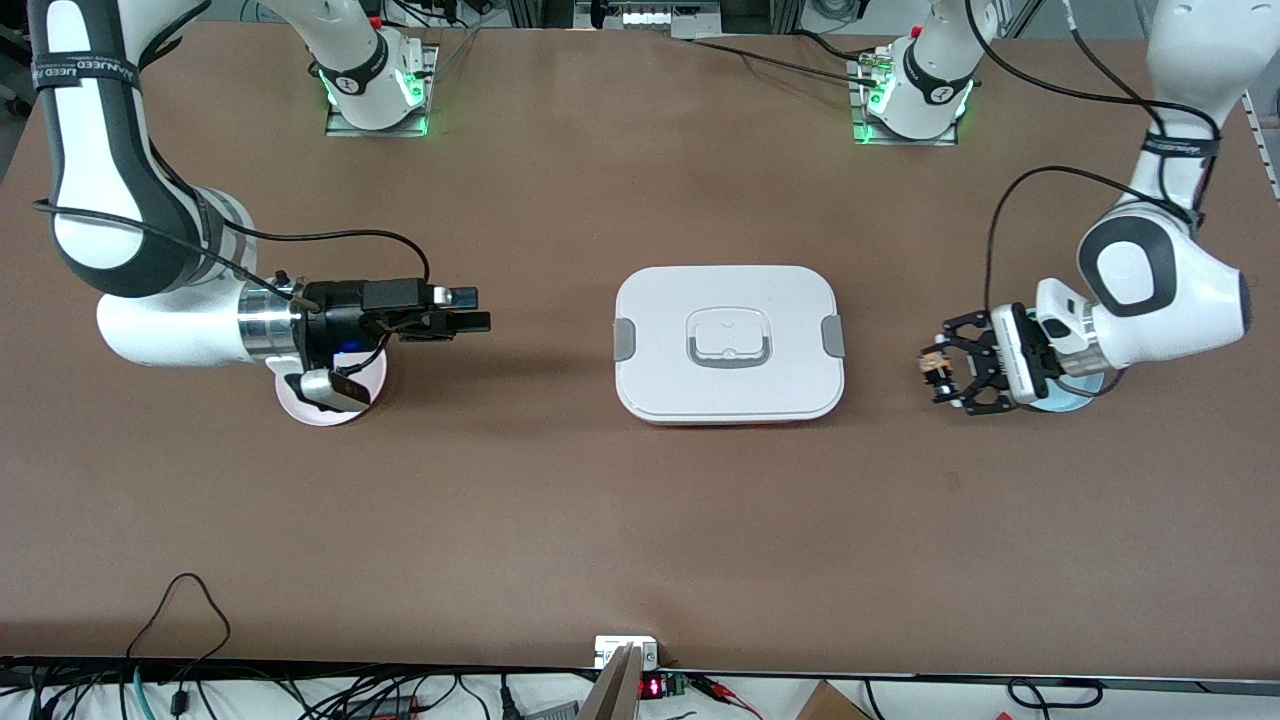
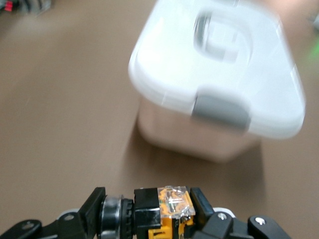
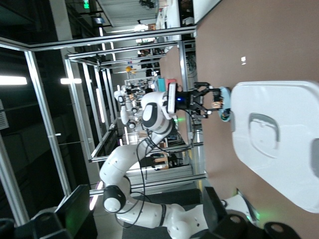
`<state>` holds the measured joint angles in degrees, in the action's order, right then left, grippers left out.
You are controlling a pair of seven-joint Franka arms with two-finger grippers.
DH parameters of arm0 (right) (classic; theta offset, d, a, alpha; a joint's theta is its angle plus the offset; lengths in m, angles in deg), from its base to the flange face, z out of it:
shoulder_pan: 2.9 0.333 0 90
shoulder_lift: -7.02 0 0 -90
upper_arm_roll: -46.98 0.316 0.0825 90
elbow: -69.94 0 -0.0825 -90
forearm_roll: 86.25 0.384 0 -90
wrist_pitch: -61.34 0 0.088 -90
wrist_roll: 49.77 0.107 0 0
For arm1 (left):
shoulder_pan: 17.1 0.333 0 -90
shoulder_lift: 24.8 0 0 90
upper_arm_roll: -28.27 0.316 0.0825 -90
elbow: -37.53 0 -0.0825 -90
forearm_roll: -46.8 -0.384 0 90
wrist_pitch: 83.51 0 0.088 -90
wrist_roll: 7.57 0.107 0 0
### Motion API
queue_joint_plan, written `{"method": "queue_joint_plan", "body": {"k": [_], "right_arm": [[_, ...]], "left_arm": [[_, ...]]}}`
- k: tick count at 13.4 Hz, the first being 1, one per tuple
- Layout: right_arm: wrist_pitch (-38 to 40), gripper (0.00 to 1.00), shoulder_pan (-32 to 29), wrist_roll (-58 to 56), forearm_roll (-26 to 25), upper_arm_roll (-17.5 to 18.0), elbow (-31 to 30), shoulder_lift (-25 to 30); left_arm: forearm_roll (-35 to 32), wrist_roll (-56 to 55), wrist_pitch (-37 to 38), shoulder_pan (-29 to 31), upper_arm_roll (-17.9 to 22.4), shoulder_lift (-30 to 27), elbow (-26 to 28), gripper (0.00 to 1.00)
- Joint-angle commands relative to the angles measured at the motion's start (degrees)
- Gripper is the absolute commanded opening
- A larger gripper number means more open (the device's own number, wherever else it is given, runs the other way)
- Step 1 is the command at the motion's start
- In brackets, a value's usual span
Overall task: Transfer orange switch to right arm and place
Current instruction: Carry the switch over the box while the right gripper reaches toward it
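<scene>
The orange switch (image 1: 935,364) has a black body, an orange band and a clear cap. My left gripper (image 1: 940,370) is shut on it and holds it above the table between the white box and a pale blue plate. In the left wrist view the switch (image 2: 172,206) lies sideways between the black pads of the left gripper (image 2: 149,211). My right gripper (image 1: 470,309) is open and empty. It points level toward the box, over the table beside a pink plate. The right wrist view shows the right gripper (image 3: 146,211) with fingers wide apart, and the left gripper (image 3: 212,99) farther off.
A white lidded box (image 1: 660,300) with grey latches sits mid-table; it also shows in the left wrist view (image 2: 219,59) and the right wrist view (image 3: 284,149). A pink plate (image 1: 310,411) lies under the right wrist. A pale blue plate (image 1: 1062,404) lies under the left wrist.
</scene>
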<state>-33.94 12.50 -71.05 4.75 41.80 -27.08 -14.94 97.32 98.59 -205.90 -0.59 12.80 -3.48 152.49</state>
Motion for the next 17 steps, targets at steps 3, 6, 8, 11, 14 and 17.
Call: {"method": "queue_joint_plan", "body": {"k": [3, 6, 8, 11, 14, 17], "right_arm": [[-2.8, 1.00, 4.0, -1.1, 5.6, -0.3, 0.2, -0.9], [-2.3, 1.00, 4.1, -1.1, 5.8, -0.2, 0.0, -1.6], [-2.3, 1.00, 4.1, -1.1, 5.9, -0.2, 0.1, -1.9], [-2.2, 1.00, 4.5, -1.2, 8.0, -0.2, 0.1, -2.8], [-2.4, 1.00, 6.5, -1.8, 11.2, -0.2, 0.1, -3.6], [-2.6, 1.00, 6.9, -1.1, 12.1, -0.2, 0.1, -4.4]], "left_arm": [[26.0, 1.0, 5.0, -5.2, -5.1, -1.5, -0.7, 0.00], [37.8, 0.9, 6.0, -9.9, -7.4, -1.5, -4.3, 0.00], [46.6, 0.4, 5.3, -13.1, -9.3, -0.8, -7.0, 0.00], [55.1, 0.8, 1.0, -19.6, -9.3, 0.1, -10.5, 0.00], [55.7, 0.1, -1.7, -23.6, -9.3, 1.2, -13.8, 0.00], [58.4, -2.0, -4.1, -26.6, -9.3, 2.2, -16.6, 0.00]]}}
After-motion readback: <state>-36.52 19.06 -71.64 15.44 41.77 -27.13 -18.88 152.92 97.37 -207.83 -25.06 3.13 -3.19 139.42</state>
